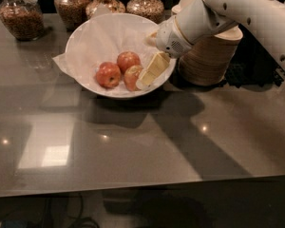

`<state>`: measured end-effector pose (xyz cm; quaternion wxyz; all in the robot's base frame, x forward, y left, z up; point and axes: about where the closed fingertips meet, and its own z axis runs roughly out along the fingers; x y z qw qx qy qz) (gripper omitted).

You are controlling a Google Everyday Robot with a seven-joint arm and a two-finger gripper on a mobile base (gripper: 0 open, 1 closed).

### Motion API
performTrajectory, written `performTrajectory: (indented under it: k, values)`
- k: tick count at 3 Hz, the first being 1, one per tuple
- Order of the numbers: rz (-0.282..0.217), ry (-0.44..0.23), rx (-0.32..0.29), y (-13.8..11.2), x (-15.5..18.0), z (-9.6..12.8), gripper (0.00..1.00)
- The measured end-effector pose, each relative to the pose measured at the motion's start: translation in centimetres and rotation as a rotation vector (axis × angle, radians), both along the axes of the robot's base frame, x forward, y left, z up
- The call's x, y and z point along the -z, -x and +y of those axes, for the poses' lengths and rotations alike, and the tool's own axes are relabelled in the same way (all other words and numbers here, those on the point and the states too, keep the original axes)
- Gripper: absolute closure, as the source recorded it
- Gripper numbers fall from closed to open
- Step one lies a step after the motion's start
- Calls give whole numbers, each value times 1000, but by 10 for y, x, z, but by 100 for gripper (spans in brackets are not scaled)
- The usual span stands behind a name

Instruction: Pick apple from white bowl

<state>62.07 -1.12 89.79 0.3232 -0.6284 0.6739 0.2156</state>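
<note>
- Evidently this is the grasping step: the white robot arm (247, 8) has its cream two-finger gripper (145, 79) down inside the wide round white paper-lined bowl (115, 93).
- The gripper touches the right side of the round red apple with a yellowish blush (132, 76), which lies low in the bowl beside two redder apples (108, 75).
- The gripper is open and does not have hold of the apple yet.
- Next, probably: lower the open fingers around the apple and close them, then lift straight up, clear of the neighbours and the rim.

We find the gripper (143, 80) in the white bowl (85, 42), upper centre: other apples (108, 75) left, stacked bowls (209, 56) right (jars (21, 18) behind); lower table (133, 165) open.
</note>
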Motion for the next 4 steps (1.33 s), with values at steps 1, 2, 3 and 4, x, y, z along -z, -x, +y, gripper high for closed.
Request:
performTrajectory:
  k: [1, 2, 3, 4]
  values:
    - [0, 0, 0, 0, 0, 0, 0]
    - [34, -11, 6, -2, 19, 5, 18]
    - [60, -17, 9, -5, 36, 11, 28]
    - [72, -16, 9, -7, 44, 16, 24]
